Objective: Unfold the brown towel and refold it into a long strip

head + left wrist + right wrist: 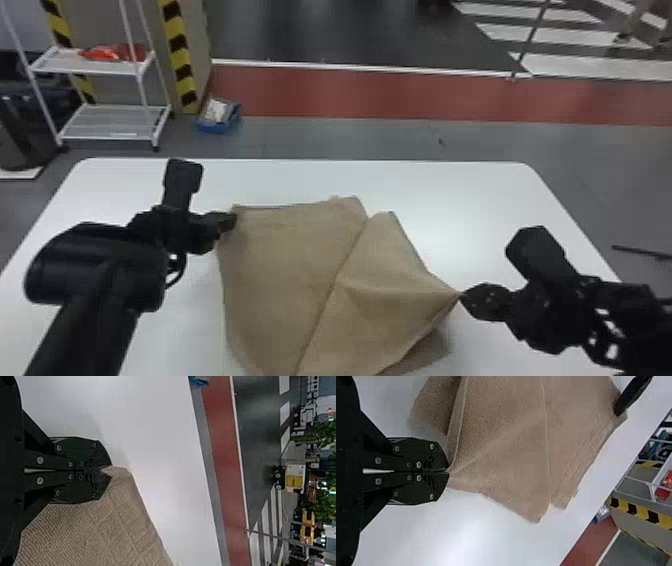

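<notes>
Head view puts the brown cloth towel (280, 260) in the middle of the white, round-cornered table (440, 180), partly spread, with a slanting overlap across it. At the towel's far left corner, the black two-fingered left tool (234, 221) is closed, pinching the cloth; the matching right tool (461, 296) is closed too, on a point of cloth drawn out at the towel's right side.

Unfolding looks to be the step in hand, with the strip fold not begun. The next move probably calls for opening out the right-hand flap — both grips kept, slack taken up evenly — and laying the cloth flat before any long fold. Pulling hard on the right point could skew the layers or slip it free.

As for edges, the towel's near side runs out of the head view at the bottom, so how close it lies to the near rim I cannot tell. Bare tabletop lies beyond the towel and on both sides of it — room enough, I judge, to widen the cloth rightward.
</notes>
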`<state>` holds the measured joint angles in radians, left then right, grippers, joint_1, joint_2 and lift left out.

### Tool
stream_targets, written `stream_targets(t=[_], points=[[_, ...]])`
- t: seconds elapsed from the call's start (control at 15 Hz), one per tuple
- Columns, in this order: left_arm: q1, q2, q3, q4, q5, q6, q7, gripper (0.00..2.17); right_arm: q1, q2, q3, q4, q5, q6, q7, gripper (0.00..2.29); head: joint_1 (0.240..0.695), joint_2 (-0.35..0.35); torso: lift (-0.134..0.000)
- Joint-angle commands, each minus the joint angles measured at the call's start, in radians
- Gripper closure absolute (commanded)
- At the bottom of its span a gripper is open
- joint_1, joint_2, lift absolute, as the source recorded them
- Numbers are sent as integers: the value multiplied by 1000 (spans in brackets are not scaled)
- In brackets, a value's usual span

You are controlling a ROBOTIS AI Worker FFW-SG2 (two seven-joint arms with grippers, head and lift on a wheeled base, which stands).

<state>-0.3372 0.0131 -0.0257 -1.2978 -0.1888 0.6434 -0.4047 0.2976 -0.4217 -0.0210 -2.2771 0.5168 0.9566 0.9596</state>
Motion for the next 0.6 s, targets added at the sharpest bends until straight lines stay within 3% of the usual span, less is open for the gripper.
stream_targets(t=[0.0,0.33,0.53], points=[[50,5,84,-147,8,86,1,2148,-72,0,-33,70,-12,-6,-10,2064,695,-121,-103],[253,18,279,-440,68,218,12,2148,-121,1,-85,150,-12,-12,2,2064,695,-73,-103],[399,18,322,-566,121,218,47,2148,-120,8,-128,171,8,0,47,2064,695,-31,-103]])
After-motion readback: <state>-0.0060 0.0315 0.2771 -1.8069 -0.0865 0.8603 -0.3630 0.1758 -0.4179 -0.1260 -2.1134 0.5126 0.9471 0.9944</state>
